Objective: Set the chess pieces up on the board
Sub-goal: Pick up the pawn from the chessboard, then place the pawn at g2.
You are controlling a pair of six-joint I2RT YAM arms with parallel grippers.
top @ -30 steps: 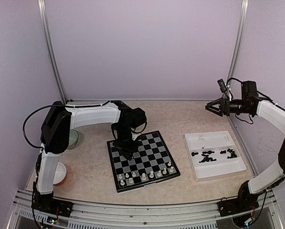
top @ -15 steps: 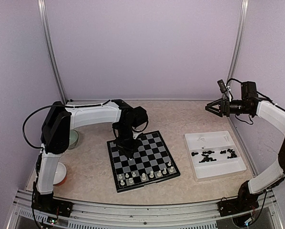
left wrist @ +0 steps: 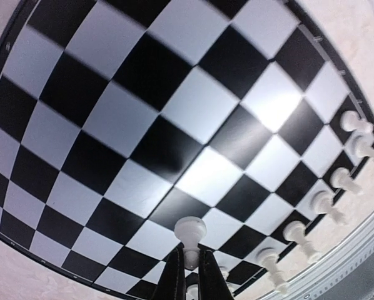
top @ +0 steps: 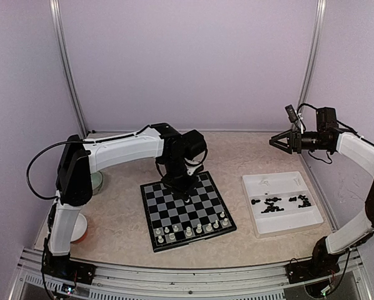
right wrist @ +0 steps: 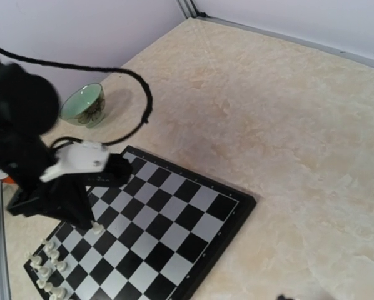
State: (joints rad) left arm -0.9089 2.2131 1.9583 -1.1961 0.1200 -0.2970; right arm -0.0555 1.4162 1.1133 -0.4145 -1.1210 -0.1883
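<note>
since the left fingers [left wrist: 173, 281] were pinched tight on only the thin stem of a single cream pawn [left wrist: 190, 232], held over the board [left wrist: 143, 125] and well apart from the row standing at its near edge, the piece could twist or slip if it were lowered crookedly, and a tilted release would likely topple it. its base might also land across a line between squares. a low sweep toward the near edge could knock over the white pieces [top: 199, 229] standing there. the right fingers [top: 282, 139] hung partly spread and empty, high above the tabletop [top: 249, 156] beyond the tray [top: 281, 186]. counted: one board, one tray, one held pawn, roughly ten white pieces on the board, and a few more white ones in the tray. the black pieces [top: 271, 205] lay heaped in the tray, too small to count.
</note>
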